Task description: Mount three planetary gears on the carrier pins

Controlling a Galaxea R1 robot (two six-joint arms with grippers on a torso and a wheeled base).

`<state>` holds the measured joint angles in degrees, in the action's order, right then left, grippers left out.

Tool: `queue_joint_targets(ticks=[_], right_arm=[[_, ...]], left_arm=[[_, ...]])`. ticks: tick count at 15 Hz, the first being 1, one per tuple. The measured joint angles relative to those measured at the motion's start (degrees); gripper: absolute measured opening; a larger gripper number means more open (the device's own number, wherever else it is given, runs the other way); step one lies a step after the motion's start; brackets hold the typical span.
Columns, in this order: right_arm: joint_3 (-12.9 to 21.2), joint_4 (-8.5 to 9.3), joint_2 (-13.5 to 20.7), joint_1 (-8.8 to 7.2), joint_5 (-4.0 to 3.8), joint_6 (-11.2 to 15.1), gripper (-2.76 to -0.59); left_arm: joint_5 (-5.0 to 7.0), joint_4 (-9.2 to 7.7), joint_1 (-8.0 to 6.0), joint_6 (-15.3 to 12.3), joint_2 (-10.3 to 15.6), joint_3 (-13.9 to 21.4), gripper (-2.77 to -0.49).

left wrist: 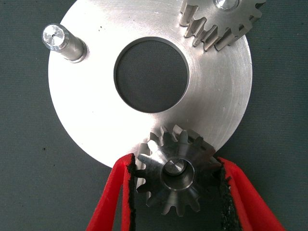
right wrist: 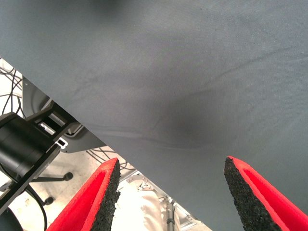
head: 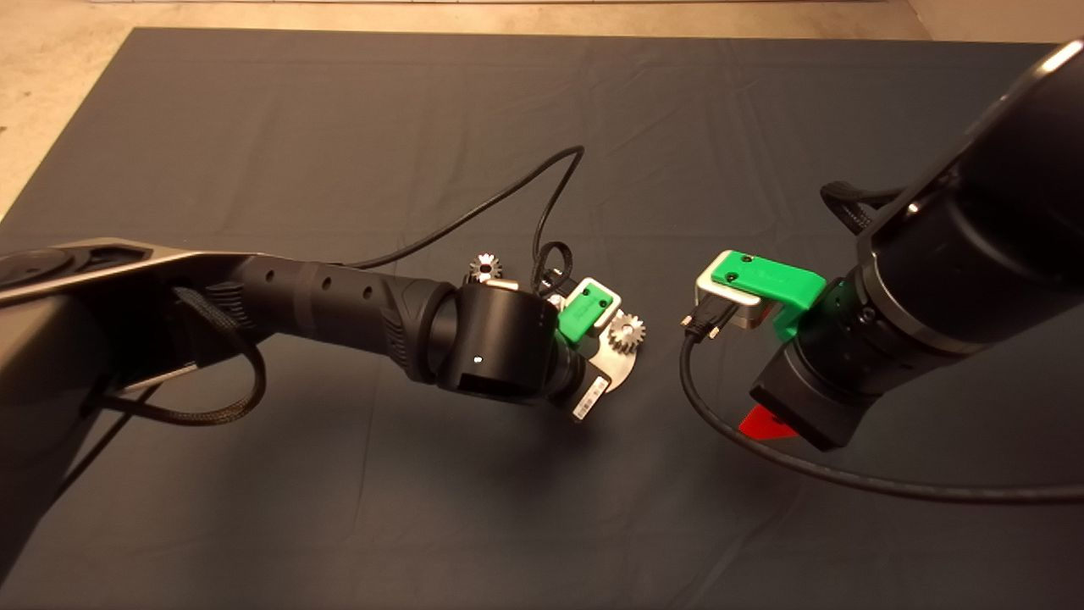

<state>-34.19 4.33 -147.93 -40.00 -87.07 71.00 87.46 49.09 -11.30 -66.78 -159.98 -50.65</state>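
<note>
Light: warm, dim overhead.
Shadows: soft, under both arms on the mat (head: 339, 508).
Glare: bright sheen on the disc (left wrist: 91, 120) ahead of the left gripper (left wrist: 175, 192).
Focus: sharp.

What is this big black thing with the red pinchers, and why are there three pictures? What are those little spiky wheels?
It is a robot with two black arms, working over a dark mat. One picture looks down from above; the other two come from small cameras on each wrist.

The spiky wheels are planetary gears. They go onto the carrier pins, short pegs standing on a round silver disc.

The left tool has its red fingers around one gear that sits on a pin at the disc's edge. A second gear is already on another pin. The third pin is bare, and a third gear waits on the mat beyond the left arm.

The right tool is open and holds nothing, above the mat's edge.
</note>
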Motion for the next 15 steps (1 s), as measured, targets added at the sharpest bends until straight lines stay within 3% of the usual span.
queue_joint_targets(ticks=[11,15], right_arm=[[0.0,0.0,0.0,0.0,0.0,0.0,-1.76],[0.0,0.0,0.0,0.0,0.02,0.0,-1.76]], left_arm=[[0.02,-0.34,-0.05,0.0,0.0,0.0,-2.08],[0.0,-2.25,-0.82,0.0,0.0,-0.3,-2.08]])
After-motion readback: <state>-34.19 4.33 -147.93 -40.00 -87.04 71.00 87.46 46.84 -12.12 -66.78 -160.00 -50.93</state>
